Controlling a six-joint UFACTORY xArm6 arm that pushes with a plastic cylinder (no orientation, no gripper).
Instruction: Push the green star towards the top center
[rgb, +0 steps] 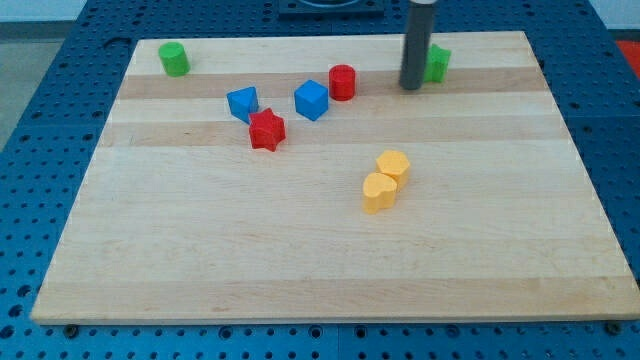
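Note:
The green star (438, 62) lies near the view's top, right of centre, partly hidden behind my rod. My tip (412, 86) rests on the board just to the left of the star and touches or nearly touches it. A green cylinder (174, 59) stands at the view's top left corner of the board.
A red cylinder (342, 81) and a blue cube (311, 100) lie left of my tip. A second blue block (243, 103) and a red star (266, 130) lie further left. Two yellow blocks (386, 180) touch each other mid-board. The wooden board (330, 250) sits on a blue pegboard.

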